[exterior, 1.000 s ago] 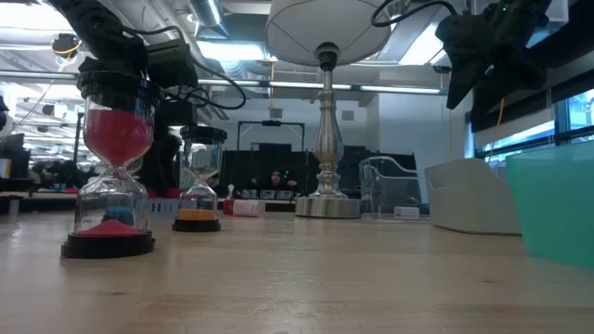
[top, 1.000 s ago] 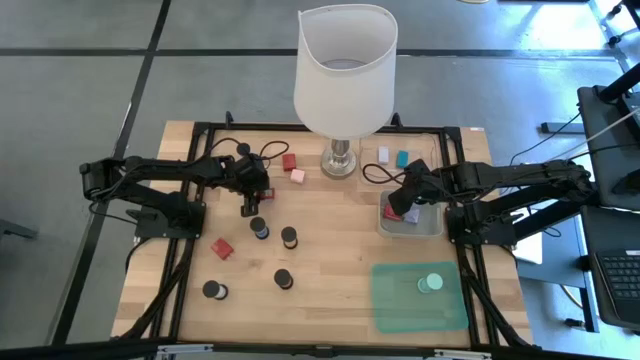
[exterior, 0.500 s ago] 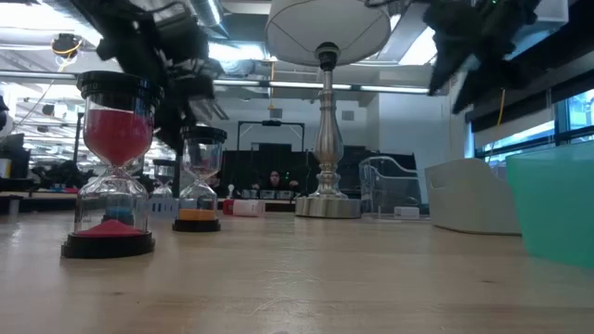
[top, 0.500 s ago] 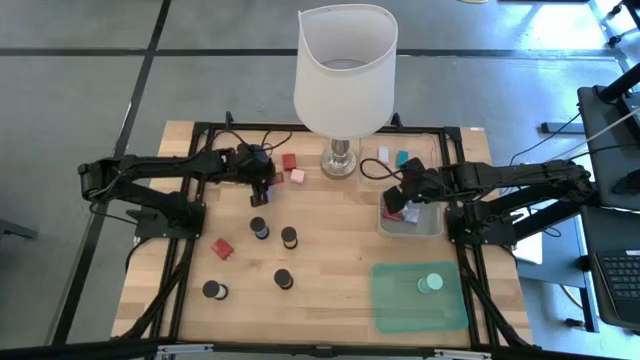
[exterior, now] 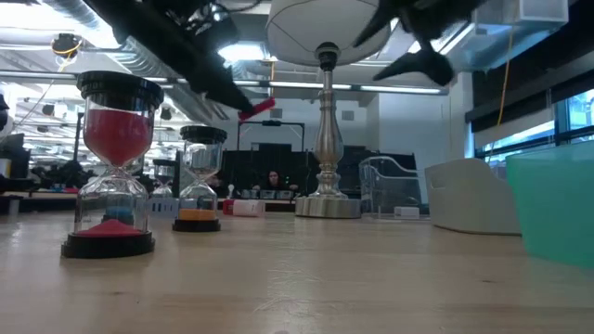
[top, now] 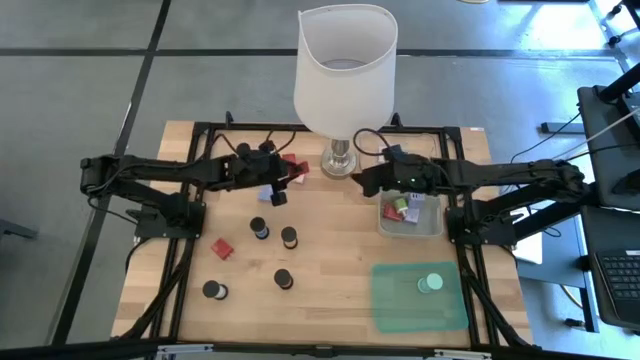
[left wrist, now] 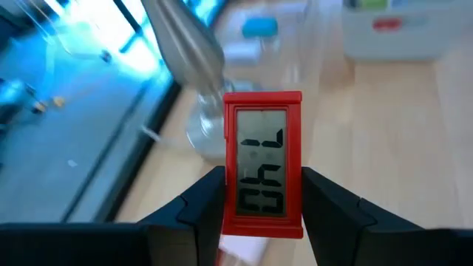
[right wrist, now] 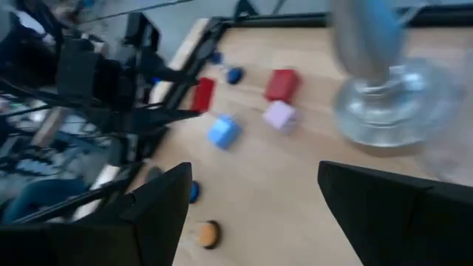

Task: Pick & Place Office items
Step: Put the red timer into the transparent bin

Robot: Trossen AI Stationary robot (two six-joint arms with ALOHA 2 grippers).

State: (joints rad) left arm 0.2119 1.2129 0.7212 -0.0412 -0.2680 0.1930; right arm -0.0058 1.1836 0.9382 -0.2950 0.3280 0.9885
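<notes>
A red digital clock [left wrist: 263,162] is gripped by the left fingers [left wrist: 262,203] (above the desk [top: 330,250]). The right fingers [right wrist: 251,203] are held open near the lamp [top: 343,75].

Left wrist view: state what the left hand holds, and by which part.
The left hand holds a small red digital clock, pinched by its two side edges, display facing the camera.

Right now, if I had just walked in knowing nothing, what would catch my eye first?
The big white-shaded lamp at the table's far edge dominates. Beside its base, the left pincer grips a small red digital clock lifted off the table, while the right pincer hangs open near the lamp base. In the low view, a red-sand hourglass stands close by.
</notes>
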